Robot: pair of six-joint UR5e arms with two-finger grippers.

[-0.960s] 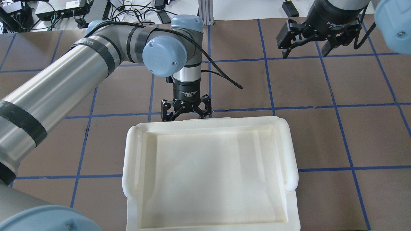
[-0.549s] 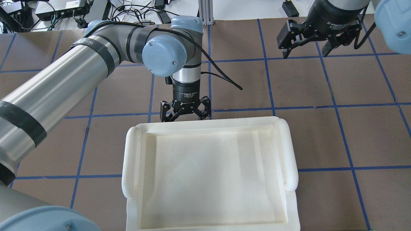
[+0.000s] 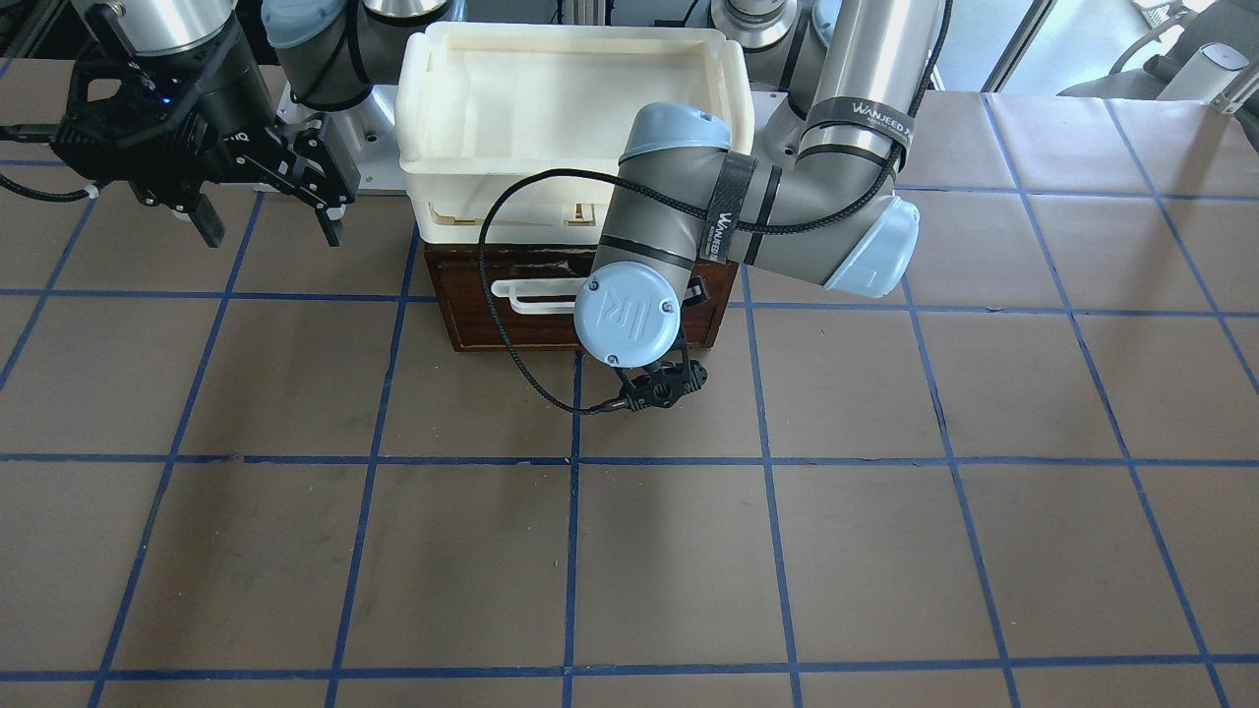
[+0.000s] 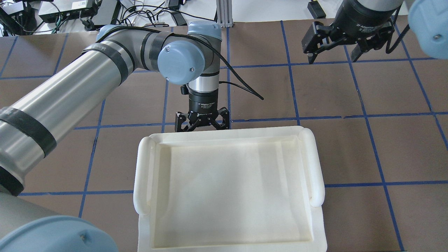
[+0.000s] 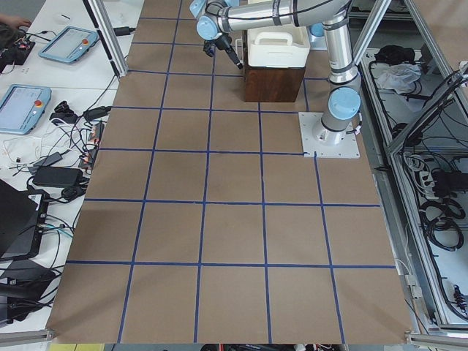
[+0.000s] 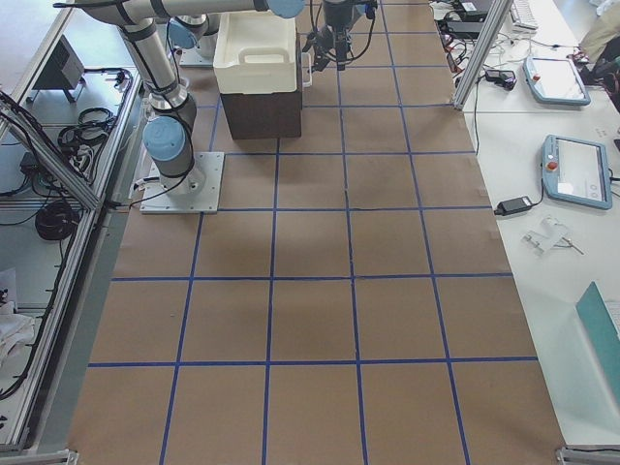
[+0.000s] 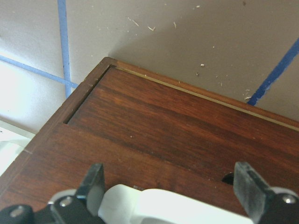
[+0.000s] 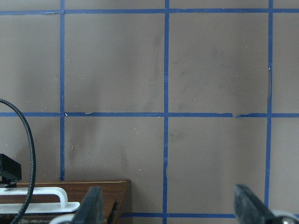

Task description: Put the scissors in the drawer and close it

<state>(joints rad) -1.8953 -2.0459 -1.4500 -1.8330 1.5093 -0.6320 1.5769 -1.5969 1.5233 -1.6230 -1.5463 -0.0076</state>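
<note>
The dark brown drawer (image 3: 470, 317) sits under stacked white trays; its front looks about flush with the cabinet frame. Its white bar handle (image 3: 529, 292) also shows in the left wrist view (image 7: 154, 210) and the right wrist view (image 8: 41, 194). My left gripper (image 4: 202, 125) is open right at the drawer front (image 7: 187, 126), and the handle lies between its fingers (image 7: 95, 179). My right gripper (image 4: 332, 56) is open and empty, hanging above the table off to the drawer's side, also seen from the front (image 3: 266, 221). The scissors show in no view.
A white tray (image 4: 141, 175) with raised rounded handles sits on top of the drawer cabinet and hides the drawer from overhead; it also shows from the front (image 3: 575, 32). The left arm's black cable (image 3: 492, 324) loops in front of the drawer. Brown table with blue tape grid (image 3: 629, 551).
My left gripper has hardly moved and is still at the drawer front. The right gripper has not moved.
</note>
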